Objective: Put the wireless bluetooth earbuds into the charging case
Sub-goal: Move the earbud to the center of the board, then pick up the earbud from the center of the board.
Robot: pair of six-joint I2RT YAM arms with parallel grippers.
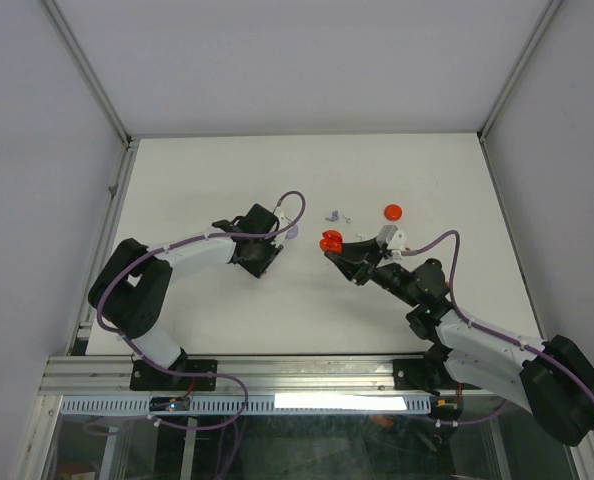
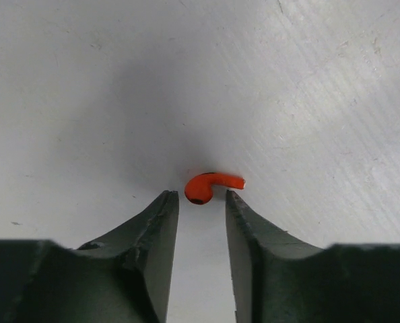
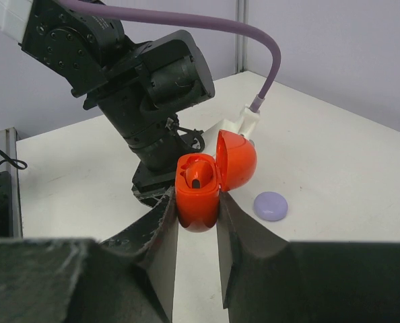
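A red earbud (image 2: 210, 186) lies on the white table just past the fingertips of my left gripper (image 2: 198, 195), which is open by a narrow gap with nothing between the jaws. From above, this gripper (image 1: 260, 266) points down at the table left of centre. My right gripper (image 3: 198, 202) is shut on the red charging case (image 3: 198, 195), held upright above the table with its lid (image 3: 239, 159) swung open. A red shape with a dark slot sits in the case's cavity. In the top view the case (image 1: 330, 241) hangs at mid-table. Tiny lilac and white earbuds (image 1: 332, 215) lie behind it.
A lilac disc (image 3: 271, 206) rests on the table close to the left arm's wrist and cable, also seen from above (image 1: 292, 231). A red disc (image 1: 393, 212) lies further right. Grey walls enclose the table on three sides.
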